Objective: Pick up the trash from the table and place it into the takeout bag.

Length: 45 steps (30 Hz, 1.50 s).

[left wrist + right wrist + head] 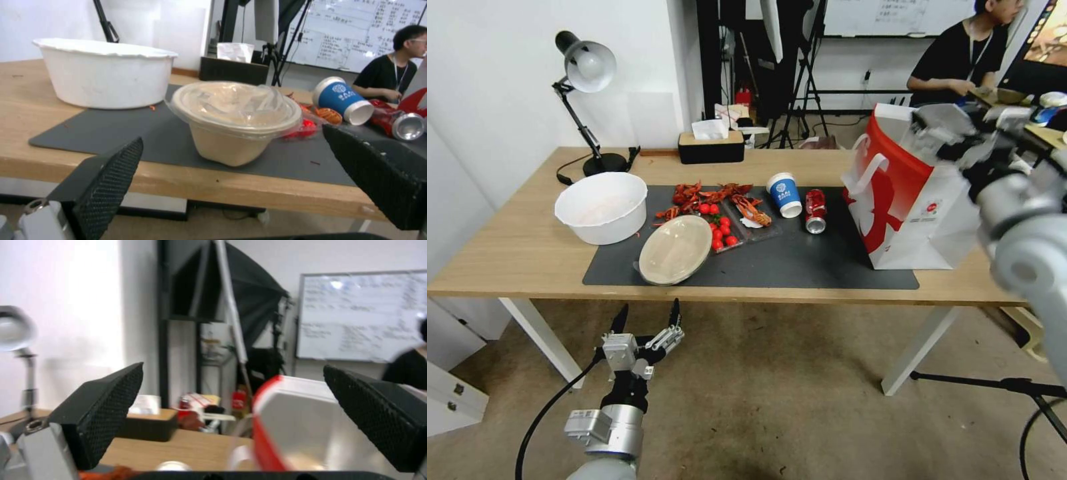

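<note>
Trash lies on the table's (514,253) dark mat: a beige round bowl (675,250) under a clear cover, a blue-and-white paper cup (785,194) on its side and a crushed red can (815,211). The white-and-red takeout bag (914,200) stands at the mat's right end. My left gripper (647,320) hangs open below the table's front edge, facing the beige bowl; its fingers (111,176) are spread with nothing between them. Blurred, my right gripper (934,130) is up at the bag's mouth, its fingers (102,406) wide apart over the bag's rim (267,396).
A big white bowl (600,207) stands left of the beige bowl. Clear trays of tomatoes and crayfish (720,213) lie behind it. A desk lamp (587,67) and a tissue box (710,147) stand along the far edge. Bare wood lies at the table's left end.
</note>
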Available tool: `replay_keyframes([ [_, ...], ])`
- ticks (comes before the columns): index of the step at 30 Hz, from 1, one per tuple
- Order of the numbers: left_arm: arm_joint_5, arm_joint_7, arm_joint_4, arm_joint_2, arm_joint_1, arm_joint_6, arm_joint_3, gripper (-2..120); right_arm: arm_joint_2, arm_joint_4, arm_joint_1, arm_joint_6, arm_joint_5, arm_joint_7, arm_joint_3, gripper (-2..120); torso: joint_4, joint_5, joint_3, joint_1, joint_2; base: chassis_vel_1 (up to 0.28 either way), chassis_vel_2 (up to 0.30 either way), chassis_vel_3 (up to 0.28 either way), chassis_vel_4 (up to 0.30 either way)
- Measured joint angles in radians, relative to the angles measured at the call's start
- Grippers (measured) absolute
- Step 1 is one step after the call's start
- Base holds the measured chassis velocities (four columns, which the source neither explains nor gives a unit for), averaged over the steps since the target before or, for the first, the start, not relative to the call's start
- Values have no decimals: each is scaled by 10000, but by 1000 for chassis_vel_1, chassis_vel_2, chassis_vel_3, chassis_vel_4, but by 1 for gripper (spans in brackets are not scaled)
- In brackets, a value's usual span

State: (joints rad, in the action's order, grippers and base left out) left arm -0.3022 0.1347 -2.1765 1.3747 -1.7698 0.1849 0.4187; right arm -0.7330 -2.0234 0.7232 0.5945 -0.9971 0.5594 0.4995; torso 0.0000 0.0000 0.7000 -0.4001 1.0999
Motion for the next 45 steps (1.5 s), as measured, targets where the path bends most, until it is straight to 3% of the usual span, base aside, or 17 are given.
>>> replay_keyframes([
  [2,0,0,-4,0,-1,3,3,100,-15,-53,106,-279,60,-239,42,100,1,-2,0,1,0,0,0,0,0],
  [5,18,-17,-7,-9,0,36,16,100,-151,-765,1481,-2521,568,-1945,286,100,2,-1,-1,0,0,0,0,0,0],
  [6,18,-17,-7,-9,0,36,16,100,-151,-765,1481,-2521,568,-1945,286,100,2,-1,-1,0,0,0,0,0,0],
  [9,-11,-80,-70,-32,-36,101,129,100,-264,-1484,3079,-3960,1377,-3737,602,100,-2,-2,-2,1,1,0,0,0,0],
  [14,-23,-125,-22,-4,-76,191,119,100,-725,-2004,4626,-5013,2472,-4627,857,100,1,-1,-1,1,1,0,0,0,0],
  [18,20,-134,-4,-16,-96,209,107,100,-1531,-2285,6392,-5867,3389,-4930,1125,100,-2,-2,-2,1,1,0,0,0,0],
  [21,9,-121,-83,-138,-97,195,126,100,-2936,-1923,8202,-7394,4968,-5253,1117,100,-2,0,-2,2,1,0,0,0,0],
  [22,9,-121,-83,-138,-97,195,126,100,-2936,-1923,8202,-7394,4968,-5253,1117,100,-2,0,-2,2,1,0,0,0,0],
  [24,-41,-122,-87,-164,-78,169,140,100,-3677,-1685,8988,-7940,5491,-5424,1105,100,0,-1,-1,1,2,0,0,0,0],
  [34,-138,-161,12,-222,-26,125,77,100,-4857,-585,10807,-9701,6067,-5906,1255,100,-1,-1,-1,2,1,0,0,0,0],
  [45,-146,-184,46,-168,-21,91,113,100,-4942,-412,10525,-9601,6204,-5919,969,100,-1,-1,0,1,1,0,0,0,0],
])
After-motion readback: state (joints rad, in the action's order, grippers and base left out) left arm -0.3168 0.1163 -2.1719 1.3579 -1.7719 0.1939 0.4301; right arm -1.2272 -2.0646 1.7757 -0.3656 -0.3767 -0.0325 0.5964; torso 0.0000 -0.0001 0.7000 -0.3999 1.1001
